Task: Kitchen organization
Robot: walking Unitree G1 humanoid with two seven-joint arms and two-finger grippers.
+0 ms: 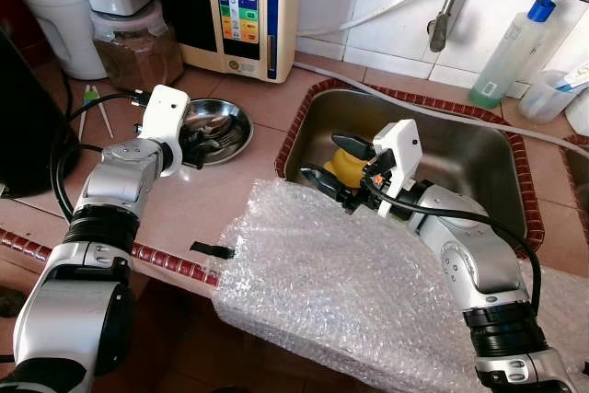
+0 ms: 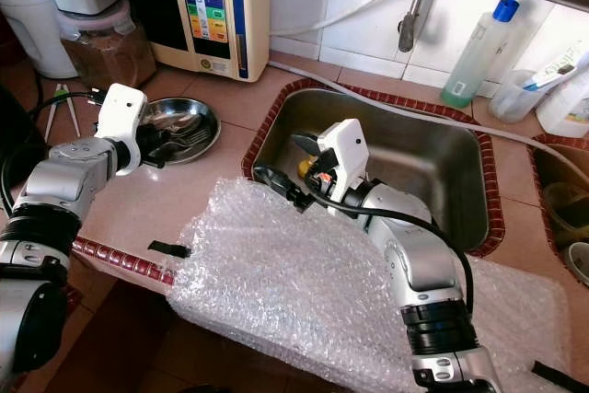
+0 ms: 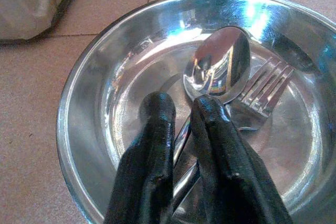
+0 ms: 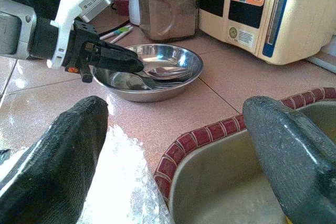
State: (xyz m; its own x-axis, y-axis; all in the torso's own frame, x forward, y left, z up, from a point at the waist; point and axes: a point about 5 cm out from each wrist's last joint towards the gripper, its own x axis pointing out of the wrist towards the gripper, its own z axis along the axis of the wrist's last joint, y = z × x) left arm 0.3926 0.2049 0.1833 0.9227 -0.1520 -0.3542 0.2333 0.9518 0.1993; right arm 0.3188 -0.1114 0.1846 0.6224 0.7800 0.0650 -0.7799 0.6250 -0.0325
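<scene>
On the tiled desk [image 1: 221, 195], at about ten o'clock from the sink [image 1: 460, 158], stands a steel bowl [image 1: 225, 126] with a spoon [image 3: 218, 69] and a fork [image 3: 265, 93] inside. The left pincer [image 3: 181, 145] reaches into the bowl, its fingers slightly apart over the spoon and fork handles. The right pincer [image 1: 336, 163] hangs over the sink edge with fingers wide apart, a yellow object [image 1: 345, 170] just behind it. Bubble wrap [image 1: 340, 283] covers the desk at six o'clock. A cream appliance [image 4: 273, 9] at twelve o'clock carries coloured labels; one seems to read "BEAUTY".
</scene>
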